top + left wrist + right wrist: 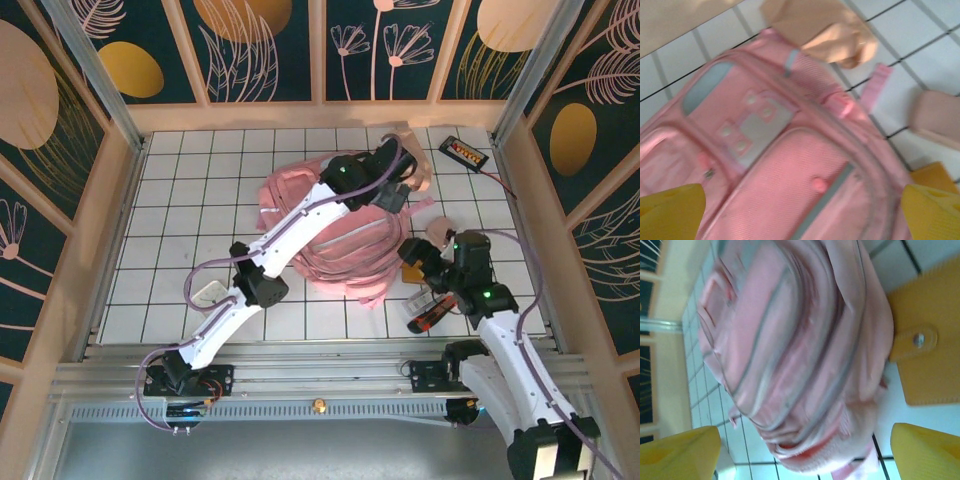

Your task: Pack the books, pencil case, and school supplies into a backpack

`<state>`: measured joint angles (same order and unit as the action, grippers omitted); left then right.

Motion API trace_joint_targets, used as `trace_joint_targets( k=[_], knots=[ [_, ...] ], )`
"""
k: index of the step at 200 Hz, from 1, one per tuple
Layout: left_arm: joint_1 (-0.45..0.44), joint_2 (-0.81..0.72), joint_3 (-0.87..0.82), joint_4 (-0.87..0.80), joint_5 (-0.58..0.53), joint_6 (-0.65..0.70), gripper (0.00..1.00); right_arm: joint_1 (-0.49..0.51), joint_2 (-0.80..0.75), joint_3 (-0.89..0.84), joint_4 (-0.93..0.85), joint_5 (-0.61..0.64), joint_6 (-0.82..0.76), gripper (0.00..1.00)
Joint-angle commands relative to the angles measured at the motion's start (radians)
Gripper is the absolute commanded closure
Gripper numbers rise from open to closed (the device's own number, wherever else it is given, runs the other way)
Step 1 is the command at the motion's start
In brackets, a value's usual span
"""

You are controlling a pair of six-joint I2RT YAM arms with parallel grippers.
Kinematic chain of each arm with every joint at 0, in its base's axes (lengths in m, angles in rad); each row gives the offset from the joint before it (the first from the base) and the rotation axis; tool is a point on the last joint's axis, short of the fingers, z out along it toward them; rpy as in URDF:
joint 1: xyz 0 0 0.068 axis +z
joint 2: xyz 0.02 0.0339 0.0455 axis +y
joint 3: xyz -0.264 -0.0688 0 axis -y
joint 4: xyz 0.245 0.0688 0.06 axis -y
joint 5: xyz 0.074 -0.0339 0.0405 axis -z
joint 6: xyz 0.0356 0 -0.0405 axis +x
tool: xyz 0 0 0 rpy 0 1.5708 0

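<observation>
Left wrist view: left fingers [671, 212] spread wide, released, nothing between the yellow tips. They hang over the backpack [790, 165], above its windowed front pockets; whether they touch it I cannot tell. Past the backpack's far edge lies the pencil case [822, 30], beige and floppy, on the tabletop [930, 45], its near end against the backpack's rim. A pink strap [874, 87] trails off the backpack's right side. Just beside that is a pale pink rounded item [937, 117]; too blurred to tell what it is. A corner of the orange notebook [935, 175] shows next to it.

Right wrist view: right fingers [680, 452] also wide apart, gripping nothing. The backpack's bunched side fills the space beyond the tips. The notebook lies flat to the right, snap tab on its cover, its edge touching the backpack.

Top view: backpack mid-tabletop, lying flat. Left arm reaches across it, its fingers over the far half. Right fingers sit at the backpack's right edge, by the notebook. A wrapped pack [428, 315] with dark contents lies near the right arm, apart from the backpack. Black device [462, 150] at the far right corner. Small white item [210, 293] beside the left arm.
</observation>
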<state>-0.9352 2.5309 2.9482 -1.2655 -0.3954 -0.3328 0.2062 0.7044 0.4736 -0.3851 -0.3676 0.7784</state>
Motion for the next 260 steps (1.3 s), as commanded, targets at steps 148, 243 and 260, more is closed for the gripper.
trace_joint_targets(
  k=[148, 243, 260],
  knots=[
    [0.639, -1.066, -2.021, 1.187, 0.706, -0.289, 0.01, 0.182, 0.300, -0.049, 0.268, 0.106, 0.044, 0.16],
    [0.736, -0.756, -2.074, 1.521, 0.937, -0.457, 0.27, 0.174, 0.460, 0.060, 0.280, 0.139, -0.027, 0.34],
    [0.748, -0.701, -2.068, 1.543, 0.953, -0.461, 0.36, 0.168, 0.488, 0.069, 0.294, 0.135, -0.032, 0.38]
  ],
)
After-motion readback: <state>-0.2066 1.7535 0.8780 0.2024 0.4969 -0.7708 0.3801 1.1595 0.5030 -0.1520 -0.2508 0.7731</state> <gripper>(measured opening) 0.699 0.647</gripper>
